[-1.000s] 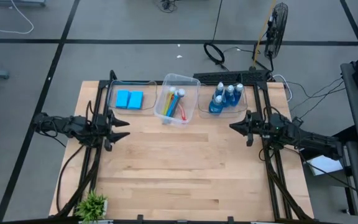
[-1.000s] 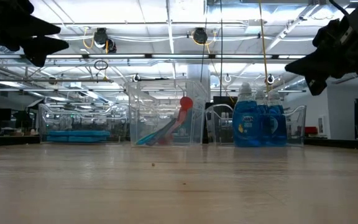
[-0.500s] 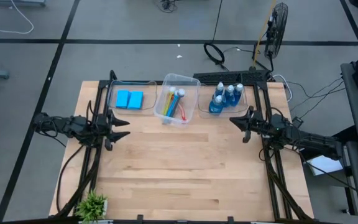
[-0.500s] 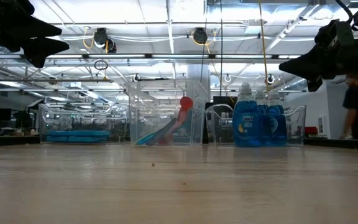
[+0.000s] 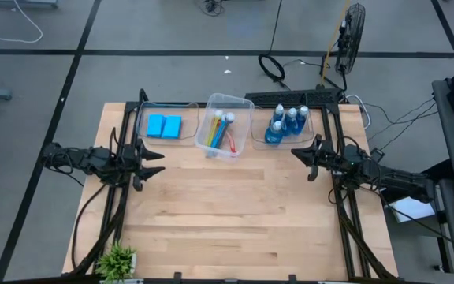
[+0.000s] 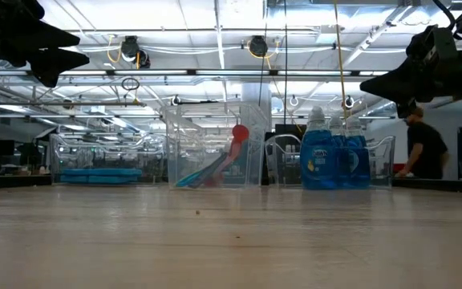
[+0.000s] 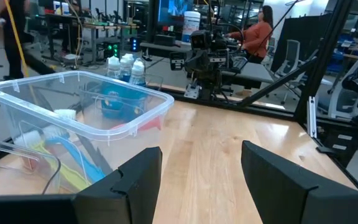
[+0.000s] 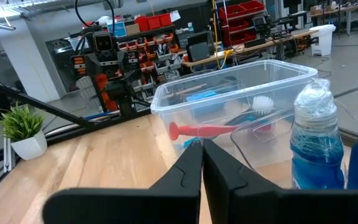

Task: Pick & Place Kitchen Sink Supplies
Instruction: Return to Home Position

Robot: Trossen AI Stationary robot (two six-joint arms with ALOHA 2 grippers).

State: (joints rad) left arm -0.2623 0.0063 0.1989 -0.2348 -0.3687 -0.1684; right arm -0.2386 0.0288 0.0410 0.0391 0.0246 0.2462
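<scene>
Two flat blue sponges (image 5: 164,125) lie in the left clear bin. Red, yellow and blue brushes (image 5: 222,131) lean inside the middle bin; the red one (image 8: 205,129) shows in the right wrist view. Four blue bottles (image 5: 284,122) stand upright in the right bin. My left gripper (image 5: 161,160) hovers open above the table's left side, in front of the sponge bin, with nothing between its fingers (image 7: 201,149). My right gripper (image 5: 293,155) hovers shut just in front of the bottle bin, its fingers (image 8: 202,146) together and pointing toward the middle bin.
The three clear bins (image 5: 225,146) stand in a row along the table's far edge. A small green plant (image 5: 117,259) sits at the near left corner. Bare wood spans the table's middle and near side. A person (image 6: 423,148) stands in the room behind.
My right gripper has shifted a little toward the far edge and the bottle bin, then stopped. A person has walked into the background of the low view.
</scene>
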